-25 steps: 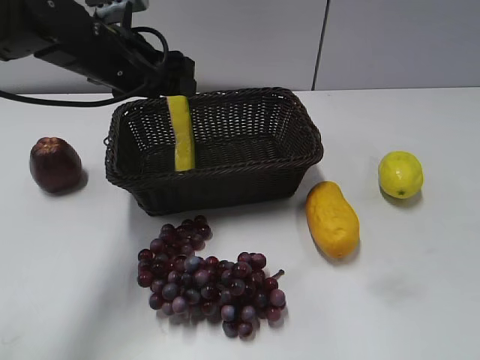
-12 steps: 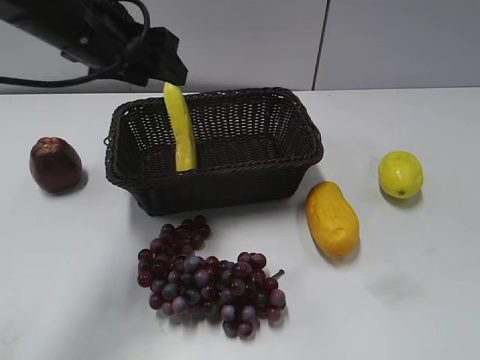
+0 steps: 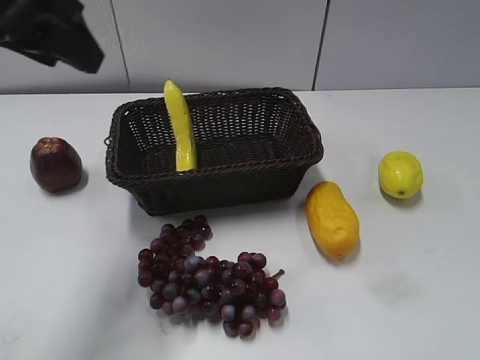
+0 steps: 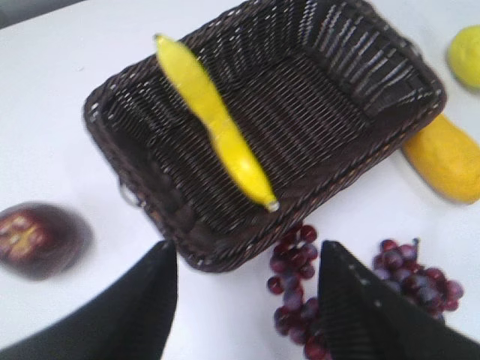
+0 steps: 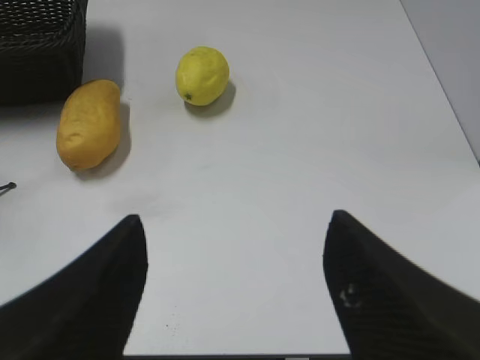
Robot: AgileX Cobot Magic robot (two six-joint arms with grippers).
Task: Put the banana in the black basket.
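Observation:
The banana (image 3: 180, 125) lies inside the black basket (image 3: 247, 191), its lower end on the floor and its upper tip leaning on the far rim at the left. It also shows in the left wrist view (image 4: 214, 124), slanting across the basket (image 4: 150, 202). My left gripper (image 4: 246, 255) is open and empty, high above the basket's near left corner; in the exterior view only a dark part of the left arm (image 3: 49, 34) shows at the top left. My right gripper (image 5: 234, 225) is open and empty over bare table.
A dark red apple (image 3: 55, 164) sits left of the basket. A bunch of purple grapes (image 3: 206, 277) lies in front of it. An orange-yellow oblong fruit (image 3: 331, 220) and a yellow lemon (image 3: 400, 174) lie to the right. The table's right edge shows in the right wrist view.
My left gripper has let go of the banana and drawn back up and to the left, away from the basket. The banana stays leaning in the basket.

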